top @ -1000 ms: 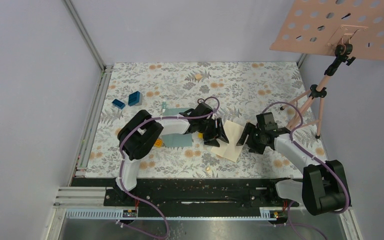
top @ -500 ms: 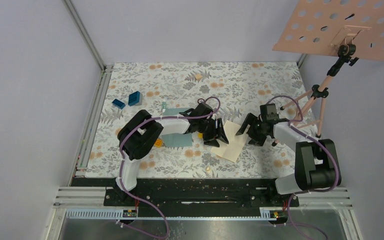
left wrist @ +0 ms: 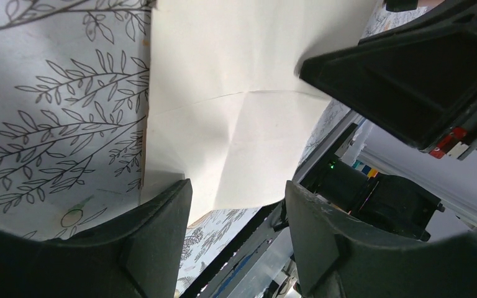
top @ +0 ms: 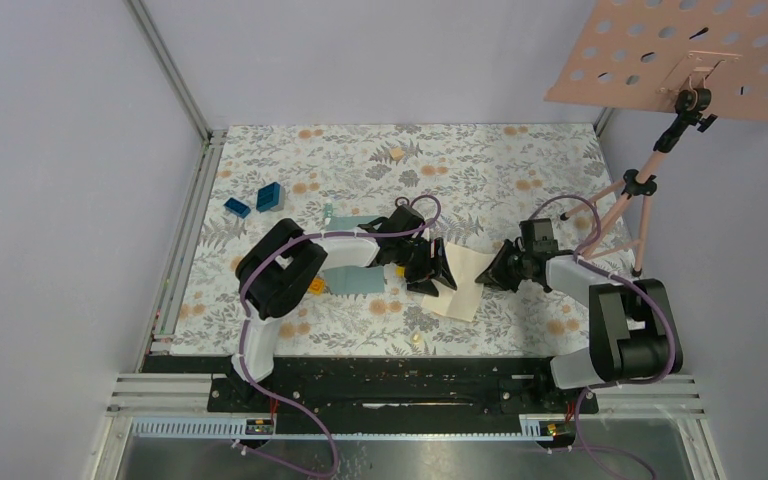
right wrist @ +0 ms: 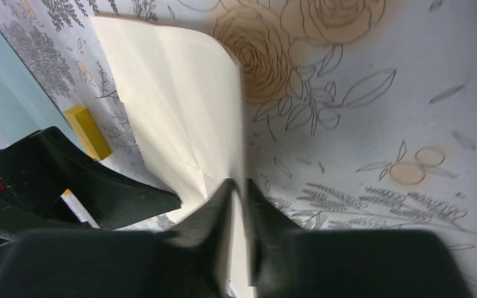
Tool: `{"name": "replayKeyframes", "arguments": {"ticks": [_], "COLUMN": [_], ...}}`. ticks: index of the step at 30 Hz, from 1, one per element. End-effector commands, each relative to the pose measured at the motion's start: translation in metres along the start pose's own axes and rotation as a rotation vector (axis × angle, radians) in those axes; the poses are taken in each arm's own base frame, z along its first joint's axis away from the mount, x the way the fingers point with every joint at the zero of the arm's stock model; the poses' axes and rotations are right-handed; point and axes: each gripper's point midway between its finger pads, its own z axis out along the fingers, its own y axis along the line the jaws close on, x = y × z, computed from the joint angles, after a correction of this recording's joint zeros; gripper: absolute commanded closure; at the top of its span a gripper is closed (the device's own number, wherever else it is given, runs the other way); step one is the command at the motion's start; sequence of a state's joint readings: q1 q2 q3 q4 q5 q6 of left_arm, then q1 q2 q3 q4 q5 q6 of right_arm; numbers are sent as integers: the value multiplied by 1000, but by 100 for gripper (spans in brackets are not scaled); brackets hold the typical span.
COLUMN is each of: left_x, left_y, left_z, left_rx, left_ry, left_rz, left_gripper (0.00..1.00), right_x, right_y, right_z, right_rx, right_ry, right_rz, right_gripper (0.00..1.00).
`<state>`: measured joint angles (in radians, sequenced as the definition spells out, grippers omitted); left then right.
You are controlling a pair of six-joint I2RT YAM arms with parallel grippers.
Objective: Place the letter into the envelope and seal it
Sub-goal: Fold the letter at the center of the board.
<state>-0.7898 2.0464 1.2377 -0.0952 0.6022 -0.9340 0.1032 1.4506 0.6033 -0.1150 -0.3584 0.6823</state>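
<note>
Where the thin cream-tan paper letter (top: 465,290) lies creased on the floral tablecloth (top: 360,160) between the arms, my right gripper (right wrist: 239,186) is pinched closed on its lifted, curling right edge. My left gripper (left wrist: 236,208) stands spread over the opposite edge, clasping nothing. The flat teal paper envelope (top: 358,281) sits to the letter's left, partly under my left arm, with bare cloth beyond.

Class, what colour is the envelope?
The envelope is muted teal; the top view shows it best.
</note>
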Motion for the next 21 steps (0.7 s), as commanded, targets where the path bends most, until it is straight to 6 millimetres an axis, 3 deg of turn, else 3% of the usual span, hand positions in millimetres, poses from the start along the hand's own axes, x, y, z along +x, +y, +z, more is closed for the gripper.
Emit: {"name": "replayKeyframes", "arguments": {"ticks": [1, 2, 4, 11, 13, 19, 21], "left_x": [1, 1, -1, 0, 1, 2, 2], "left_y": [-3, -5, -7, -5, -5, -11, -13], "left_z": [3, 2, 2, 7, 7, 1, 0], "left_rx": [29, 35, 41, 51, 56, 67, 76], "left_ry": [13, 9, 4, 14, 20, 14, 14], "left_rz": [20, 20, 19, 1, 0, 12, 19], "left_gripper": [41, 41, 41, 41, 41, 41, 41], "right_x": [2, 4, 8, 16, 16, 13, 11], "right_y": [11, 11, 11, 6, 6, 10, 12], "right_z": [-10, -11, -14, -16, -16, -17, -19], "right_rx": [-80, -84, -91, -96, -95, -98, -100], "right_ry": [-14, -13, -16, -26, -21, -24, -29], "right_rz": [28, 31, 35, 50, 50, 34, 26], "right_gripper": [68, 54, 43, 44, 49, 88, 93]}}
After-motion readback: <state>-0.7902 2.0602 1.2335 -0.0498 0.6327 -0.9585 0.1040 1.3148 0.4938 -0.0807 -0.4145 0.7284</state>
